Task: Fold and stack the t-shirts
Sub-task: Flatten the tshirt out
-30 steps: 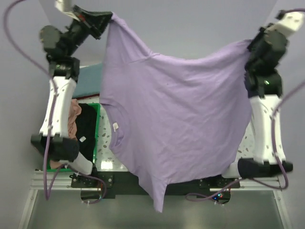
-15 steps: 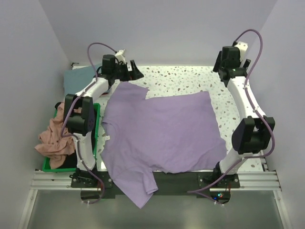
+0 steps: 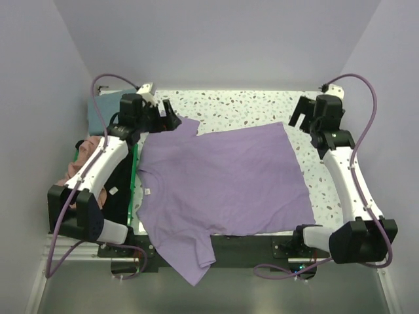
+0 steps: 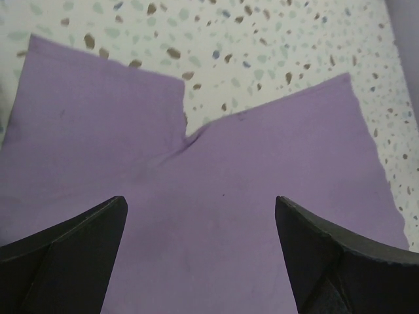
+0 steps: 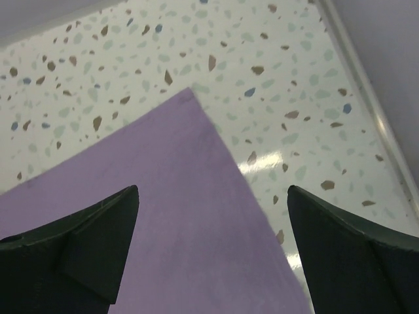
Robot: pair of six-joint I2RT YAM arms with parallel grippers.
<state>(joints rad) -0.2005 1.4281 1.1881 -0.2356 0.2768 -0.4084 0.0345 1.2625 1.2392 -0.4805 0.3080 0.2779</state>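
The lavender shirt (image 3: 222, 180) lies spread on the white speckled surface (image 3: 242, 108). It is thin, matte, soft cloth, mostly smooth with only faint creases. It lies sideways: the rounded neckline and a small white label are toward the left, and the straight hem runs down the right side. The far sleeve fans out flat with a shallow pucker where it meets the body. The near sleeve droops over the near edge of the surface in a loose, pointed fold. The far hem corner is a crisp angle on bare terrazzo. The left tool (image 3: 171, 118) is over the far sleeve, and its wrist view shows dark, wedge-shaped fingers (image 4: 78, 242) spread wide with only flat cloth between them, gripping nothing. The right tool (image 3: 300, 116) is by the far hem corner, likewise with its fingers (image 5: 85, 242) well apart and empty, and beneath it are the shirt's edge and glossy speckled stone. To the left, a green plastic bin (image 3: 134, 170) sits just beside the lavender shirt, with a black shirt (image 3: 118, 180) bunched inside. A pink shirt (image 3: 82, 157) is crumpled over the bin's outer side. A teal shirt (image 3: 101, 114) lies at the far left corner, partly hidden by the left arm.
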